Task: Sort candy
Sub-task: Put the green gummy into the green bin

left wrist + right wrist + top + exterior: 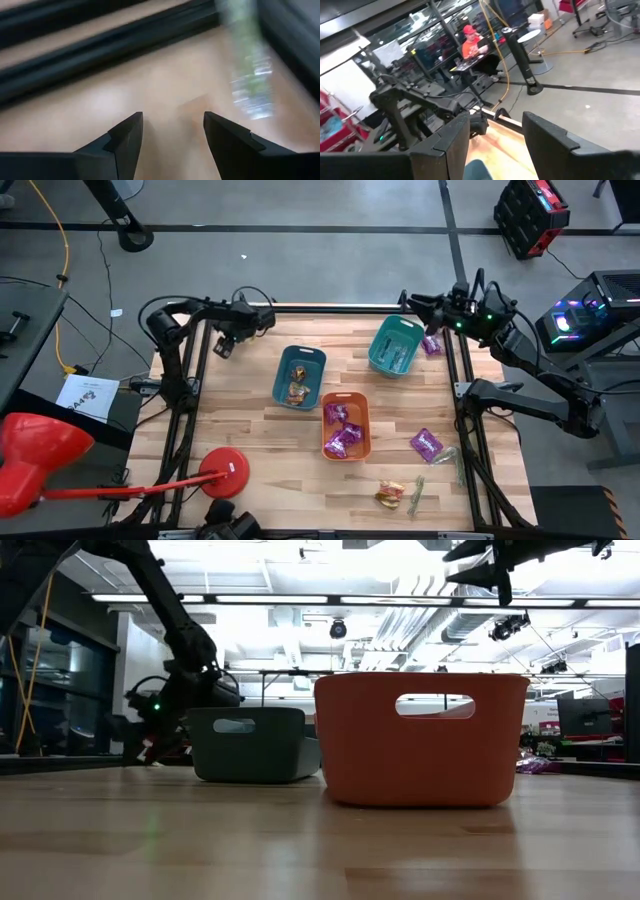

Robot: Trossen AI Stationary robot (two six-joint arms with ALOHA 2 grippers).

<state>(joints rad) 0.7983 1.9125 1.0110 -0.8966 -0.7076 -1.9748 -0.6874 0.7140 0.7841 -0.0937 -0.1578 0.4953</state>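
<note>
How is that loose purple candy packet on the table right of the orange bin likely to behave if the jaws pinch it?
The purple packet looks flat and shiny, so it is probably light, and its crinkled foil would likely flex rather than stay stiff. Lying low against the table, it may slide when nudged, so a pinch could skid off its slick wrapper.

Bare tabletop (240, 420) left of bins (345, 425)

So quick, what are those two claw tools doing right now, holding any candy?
Left tool: open, holding nothing, over bare table.
Right tool: open, holding nothing, raised at the table's far edge.
</note>
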